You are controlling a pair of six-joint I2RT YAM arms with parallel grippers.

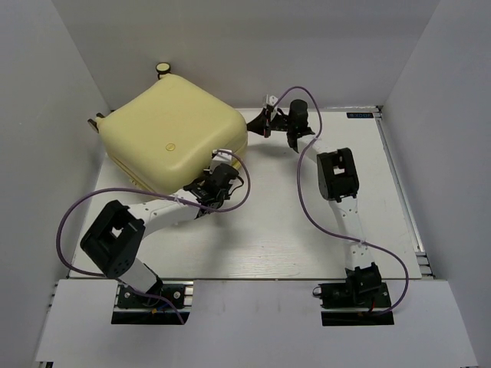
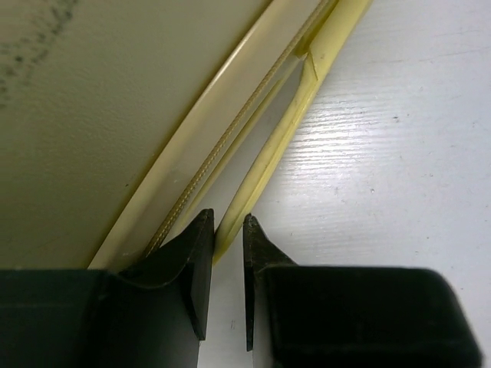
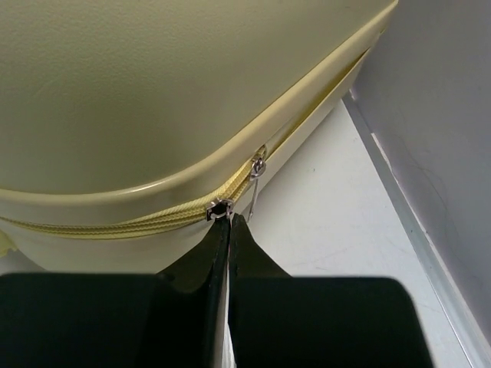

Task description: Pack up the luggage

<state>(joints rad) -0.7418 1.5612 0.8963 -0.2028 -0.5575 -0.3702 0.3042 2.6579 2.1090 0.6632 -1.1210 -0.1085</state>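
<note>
Left tool (image 2: 227,230) sits low against the near-right edge of the luggage (image 1: 173,130), its jaws standing narrowly apart, and the pale yellow lip (image 2: 284,130) of the lower shell runs down into the gap between them. Whether the lip is pinched or merely passes through cannot be told from the left wrist view. Along that edge the lid looks parted from the lower shell, with a row of zip teeth (image 2: 211,165) showing on the lid's rim. The luggage itself lies lid-down-closed at the upper left of the top view, on the far left part of the white bench (image 1: 276,230), turned so that one corner points toward the middle of the frame. It lies up and to the left of both tools. Further right, the right tool (image 3: 229,218) is clenched tight, its tips touching a metal slider (image 3: 219,205) on the zip seam at that rounded corner; whether a tab is caught between the tips is hidden. Just beside it, up and right, a second slider (image 3: 259,165) hangs its thin pull tab (image 3: 252,198) free. The seam runs away from the right tool's tips toward the left of its frame and also up to the right around the corner, so the coming move probably follows that line, and the right arm is the nearer one to the sliders.
</note>
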